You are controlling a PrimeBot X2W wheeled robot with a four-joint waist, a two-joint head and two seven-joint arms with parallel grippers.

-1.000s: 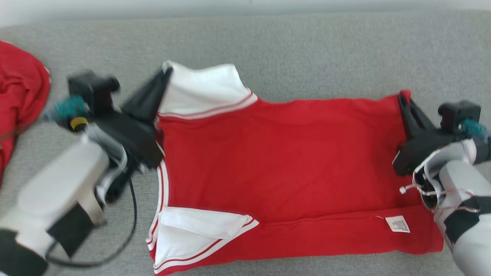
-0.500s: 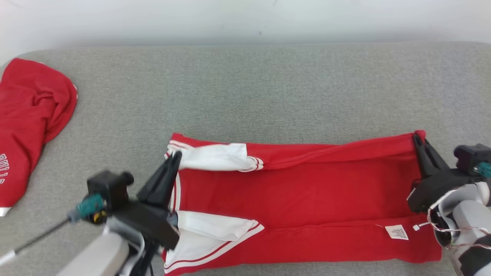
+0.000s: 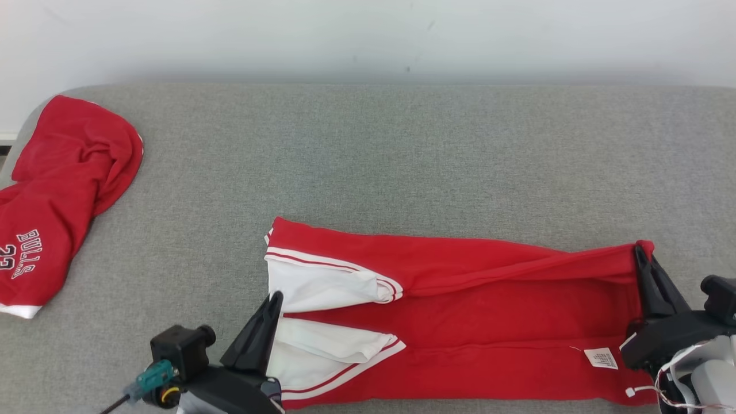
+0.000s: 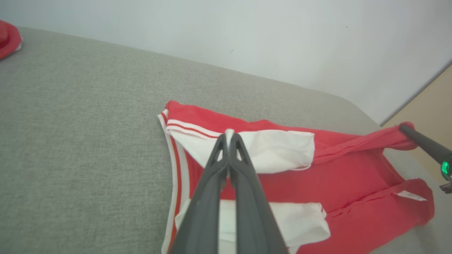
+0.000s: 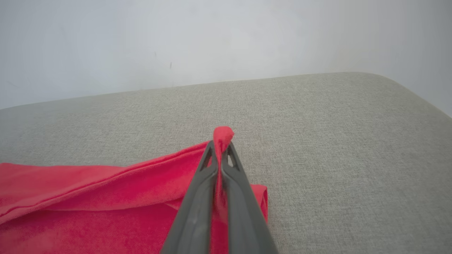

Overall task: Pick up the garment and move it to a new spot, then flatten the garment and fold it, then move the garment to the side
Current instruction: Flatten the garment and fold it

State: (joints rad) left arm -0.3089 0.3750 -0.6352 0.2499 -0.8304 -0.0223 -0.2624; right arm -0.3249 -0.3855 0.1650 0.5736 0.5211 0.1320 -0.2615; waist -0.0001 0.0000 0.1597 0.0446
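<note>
- Our left fingers (image 4: 211, 180) are pressed together, with a small nub of white cloth showing between their tips. They are pinching the garment (image 3: 489, 299) at its 9 o'clock end.
- In the head view those tips sit right at the gap between the upper white sleeve (image 3: 322, 282) and the lower white sleeve (image 3: 322, 345).
- Our right fingers (image 5: 196, 201) are closed on a red corner of the garment, and a tuft of red pokes out past their tips.
- That corner is at the garment's 3 o'clock end, on its far edge. From it a raised fold of red cloth runs toward 9 o'clock.
- The garment is red with white, red-striped sleeves. It lies stretched between our two grips as a long band, with its far edge folded in over the middle.
- A small white label (image 3: 601, 357) lies on the near red strip, toward 4 o'clock.
- The band occupies the 6 o'clock to 4 o'clock part of the grey fabric-covered tabletop (image 3: 402, 161).
- A second red garment (image 3: 63, 184), with white lettering, lies crumpled at 9 o'clock, well apart from ours.
- A pale wall (image 3: 368, 34) rises behind the tabletop at 12 o'clock.
</note>
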